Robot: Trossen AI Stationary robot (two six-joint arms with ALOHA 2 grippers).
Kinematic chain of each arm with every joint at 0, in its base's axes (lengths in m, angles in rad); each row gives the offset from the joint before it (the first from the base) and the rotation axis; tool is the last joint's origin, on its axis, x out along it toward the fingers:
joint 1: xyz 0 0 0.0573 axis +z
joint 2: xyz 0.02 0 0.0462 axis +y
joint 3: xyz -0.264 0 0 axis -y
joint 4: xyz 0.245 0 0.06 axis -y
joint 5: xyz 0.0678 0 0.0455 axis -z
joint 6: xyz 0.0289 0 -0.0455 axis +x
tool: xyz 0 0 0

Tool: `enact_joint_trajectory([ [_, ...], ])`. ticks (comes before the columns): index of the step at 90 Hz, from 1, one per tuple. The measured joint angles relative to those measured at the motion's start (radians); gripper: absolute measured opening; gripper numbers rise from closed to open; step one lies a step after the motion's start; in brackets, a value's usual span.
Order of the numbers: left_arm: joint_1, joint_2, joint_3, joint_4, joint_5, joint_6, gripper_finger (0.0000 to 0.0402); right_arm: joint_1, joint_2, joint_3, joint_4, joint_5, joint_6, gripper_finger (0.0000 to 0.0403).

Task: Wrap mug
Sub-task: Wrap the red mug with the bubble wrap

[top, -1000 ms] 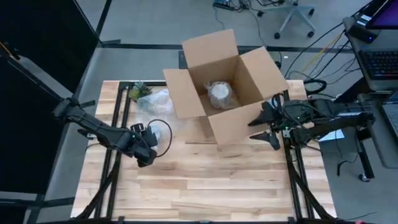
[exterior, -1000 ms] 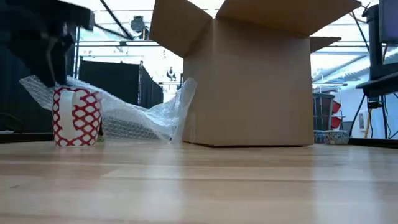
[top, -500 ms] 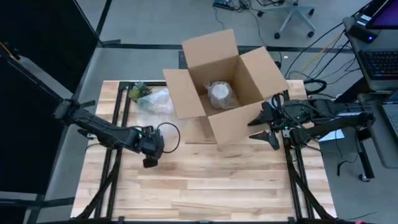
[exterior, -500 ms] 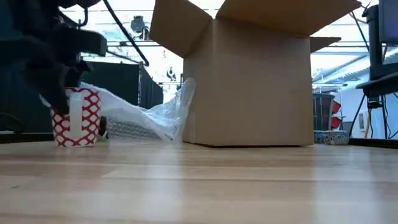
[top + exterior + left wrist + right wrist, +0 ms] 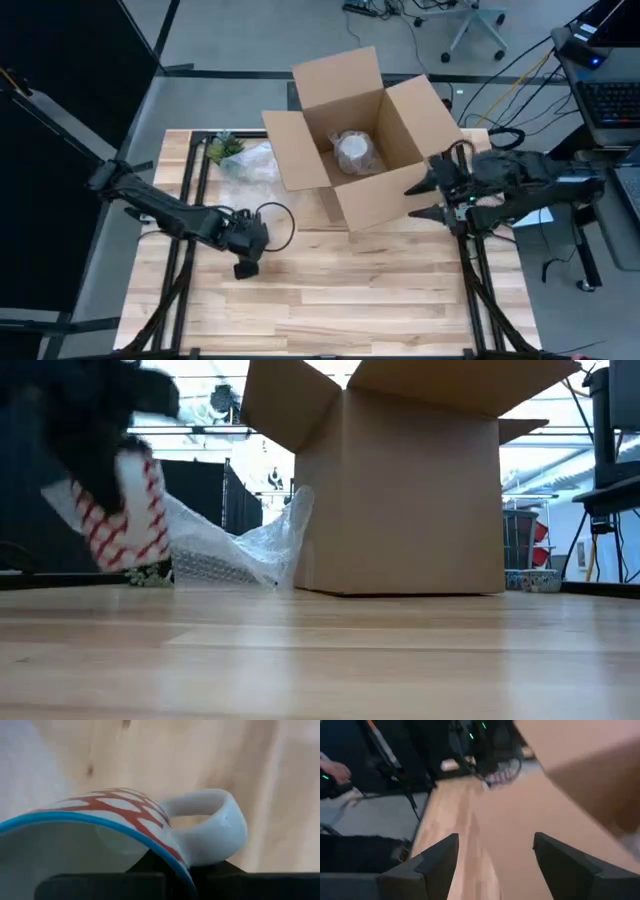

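Observation:
The mug (image 5: 130,510), white with a red lattice pattern and a blue rim (image 5: 75,817), hangs tilted above the table's left half with my left gripper (image 5: 258,232) shut on it. In the high view the mug (image 5: 274,224) is hidden under the gripper. Its handle (image 5: 217,820) sticks out sideways. Crumpled bubble wrap (image 5: 250,160) lies on the table behind it, against the open cardboard box (image 5: 360,140). My right gripper (image 5: 422,200) stands open at the box's right side, holding nothing. My left gripper holds the mug by its wall at the rim, right beside the handle's root (image 5: 175,855). One finger seems to be inside the mug and one outside. The fingers come from the table's left, slanting down. The mug is lifted clear and tipped over, its mouth turned toward the gripper.
The box stands with its flaps up at the table's far middle, a wrapped bundle (image 5: 355,150) inside it. A small green thing (image 5: 225,145) lies at the far left by the bubble wrap (image 5: 230,545). Bare wooden table (image 5: 340,300) fills the near half.
My left gripper has moved a little toward the table's right edge and shut on the mug's rim. It has then raised the mug, which stood upright on the table and now hangs clear and tilted. My right gripper has shifted slightly toward the box.

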Motion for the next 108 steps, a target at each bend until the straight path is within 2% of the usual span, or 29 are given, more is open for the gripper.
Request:
enact_joint_trajectory([
  [16,-0.085,-0.001,0.176,-0.063,-0.056,0.000,0.0004,0.100,0.055,0.014,0.101,0.000,0.012,0.0242],
  [31,-0.169,-0.002,0.319,-0.145,-0.141,-0.016,0.0003,0.213,0.233,-0.028,0.253,0.011,0.022,0.0242],
  [45,-0.233,-0.022,0.381,-0.236,-0.221,-0.061,0.0003,0.308,0.444,-0.027,0.378,0.165,-0.028,0.0242],
  [59,-0.268,-0.045,0.386,-0.322,-0.244,-0.113,0.0003,0.353,0.648,-0.028,0.556,0.370,-0.082,0.0242],
  [70,-0.283,-0.051,0.386,-0.353,-0.272,-0.130,0.0003,0.360,0.823,-0.028,0.769,0.474,-0.116,0.0242],
  [89,-0.293,-0.051,0.386,-0.351,-0.286,-0.130,0.0003,0.306,1.133,-0.003,1.209,0.498,-0.108,0.0242],
  [96,-0.292,-0.051,0.386,-0.351,-0.304,-0.130,0.0003,0.276,1.237,0.059,1.236,0.498,-0.069,0.0242],
  [108,-0.292,-0.051,0.386,-0.354,-0.325,-0.130,0.0003,0.241,1.400,0.230,1.154,0.501,0.013,0.0242],
])
